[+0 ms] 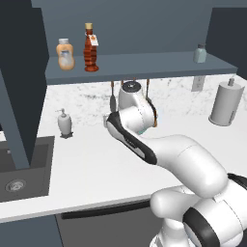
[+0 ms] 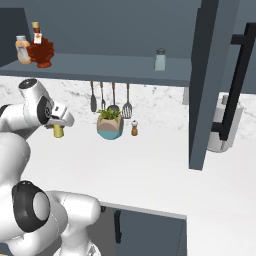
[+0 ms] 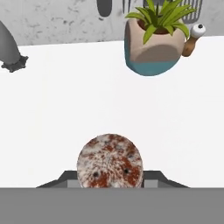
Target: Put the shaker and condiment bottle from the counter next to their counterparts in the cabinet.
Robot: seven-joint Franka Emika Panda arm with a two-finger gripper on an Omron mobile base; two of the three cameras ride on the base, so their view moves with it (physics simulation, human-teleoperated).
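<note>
Already the pincer (image 2: 59, 125) is clamped on the shaker (image 2: 59, 130) just above the tabletop (image 2: 150, 165), so a loose hold could drop it before reaching the cabinet (image 2: 100, 67).

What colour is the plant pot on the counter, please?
The plant pot is beige above, teal below; hand view.

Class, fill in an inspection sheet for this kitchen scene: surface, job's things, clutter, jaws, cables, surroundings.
Surface: white counter, marbled backsplash.
Job's things: condiment bottle on the cabinet shelf beside the orange bottle; shaker at the gripper; grey-green shaker on the shelf.
Clutter: potted plant, pepper mill, soap dispenser, hanging utensils.
Jaws: shut on the shaker.
Cables: nothing seen.
Surroundings: sink, grey canister.
</note>
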